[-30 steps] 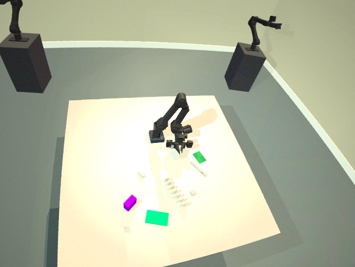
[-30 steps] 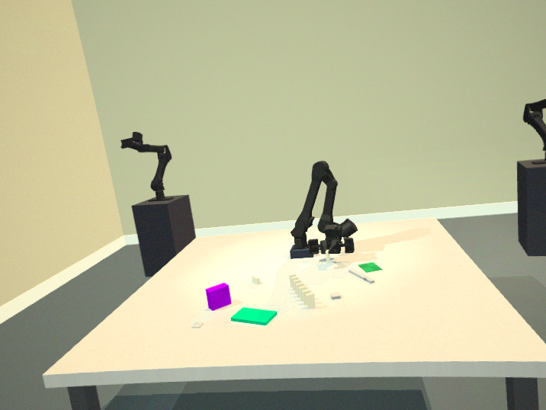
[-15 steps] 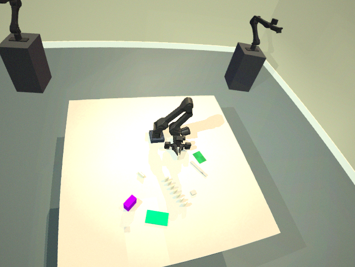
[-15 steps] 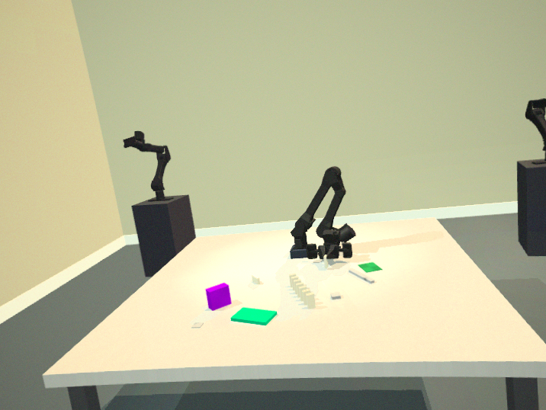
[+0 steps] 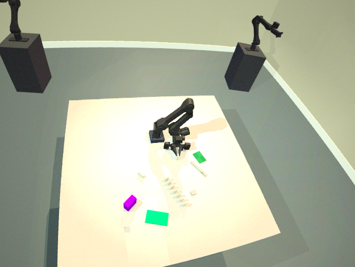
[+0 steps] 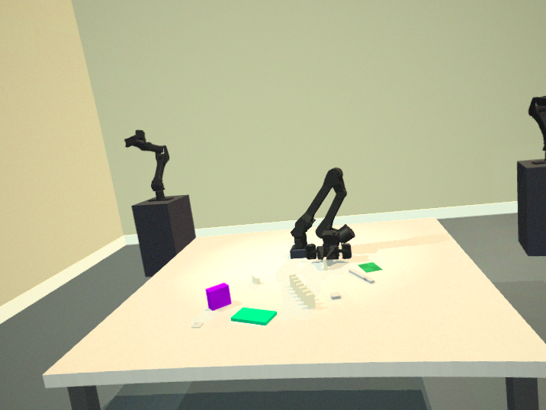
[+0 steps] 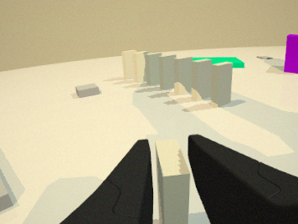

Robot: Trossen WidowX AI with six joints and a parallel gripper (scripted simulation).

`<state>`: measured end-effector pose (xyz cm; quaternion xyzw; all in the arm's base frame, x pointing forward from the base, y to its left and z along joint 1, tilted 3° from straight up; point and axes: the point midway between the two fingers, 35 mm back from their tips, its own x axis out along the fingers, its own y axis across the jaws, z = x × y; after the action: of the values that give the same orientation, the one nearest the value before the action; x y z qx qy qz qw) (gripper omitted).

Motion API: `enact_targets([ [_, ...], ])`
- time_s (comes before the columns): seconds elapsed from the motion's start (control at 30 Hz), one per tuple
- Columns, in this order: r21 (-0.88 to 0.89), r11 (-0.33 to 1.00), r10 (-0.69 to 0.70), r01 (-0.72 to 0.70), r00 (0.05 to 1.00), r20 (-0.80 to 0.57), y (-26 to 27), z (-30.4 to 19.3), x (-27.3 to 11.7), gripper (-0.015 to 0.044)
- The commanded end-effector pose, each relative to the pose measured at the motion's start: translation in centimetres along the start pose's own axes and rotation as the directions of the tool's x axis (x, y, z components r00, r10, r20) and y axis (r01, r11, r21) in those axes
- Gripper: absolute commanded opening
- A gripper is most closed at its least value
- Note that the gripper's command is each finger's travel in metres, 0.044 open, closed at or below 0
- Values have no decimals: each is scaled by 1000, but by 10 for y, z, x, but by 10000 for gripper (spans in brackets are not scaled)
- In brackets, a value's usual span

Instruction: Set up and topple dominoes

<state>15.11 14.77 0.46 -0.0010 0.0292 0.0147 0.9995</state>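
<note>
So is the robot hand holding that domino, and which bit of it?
Nothing is held. The upright domino is between the open hand's fingers, with a gap either side.
</note>
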Motion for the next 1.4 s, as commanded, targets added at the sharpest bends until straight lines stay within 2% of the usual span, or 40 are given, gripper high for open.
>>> enact_targets([
  [0.0, 0, 1000, -1, 1, 1000, 1, -1, 0, 0, 158],
  [0.37, 1, 1000, -1, 1, 1000, 1, -1, 1, 0, 440],
  [0.8, -5, 1000, 0, 0, 1000, -4, 2, 49, 1, 440],
  [0.9, -89, 996, -10, 5, 998, -62, 12, 44, 10, 440],
  [1.0, -273, 962, -33, -20, 981, -189, 30, 35, 33, 440],
  [1.1, -443, 891, -54, -103, 943, -327, 42, 31, 55, 440],
  [1.2, -589, 763, -68, -266, 873, -483, 47, 25, 70, 440],
  [1.27, -635, 657, -77, -406, 801, -593, 48, 24, 77, 440],
  [1.37, -609, 480, -79, -632, 660, -747, 44, 26, 78, 440],
])
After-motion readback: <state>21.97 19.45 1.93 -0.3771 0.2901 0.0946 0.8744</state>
